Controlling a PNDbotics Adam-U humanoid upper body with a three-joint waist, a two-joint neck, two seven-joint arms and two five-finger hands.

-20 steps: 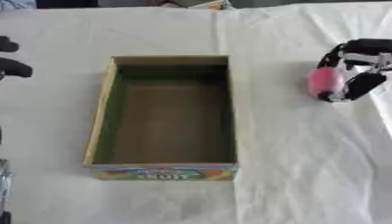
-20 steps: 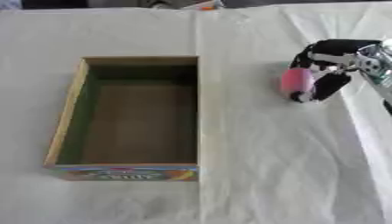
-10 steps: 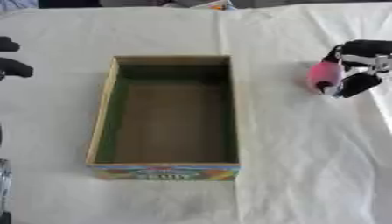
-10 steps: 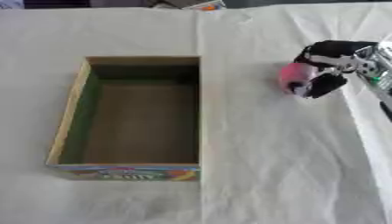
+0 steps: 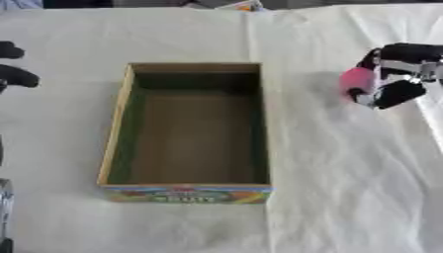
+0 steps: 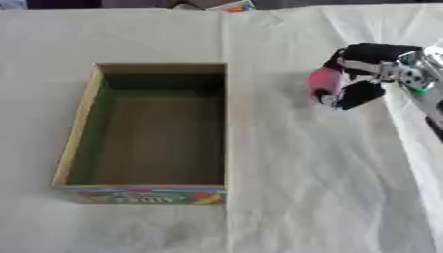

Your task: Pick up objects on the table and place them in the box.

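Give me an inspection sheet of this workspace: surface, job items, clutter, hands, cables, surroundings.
Surface: table under a wrinkled white cloth.
Job's things: open cardboard box left of centre, printed front panel, nothing seen inside; pink object held to the right of the box, outside it.
Clutter: a small printed item at the far edge, too small to identify.
Hands: right hand curled round the pink object at the right; left hand shows only dark fingers at the left edge, holding nothing that can be seen.
Cables: nothing seen.
Surroundings: dark strip beyond the far table edge; nothing else can be made out.
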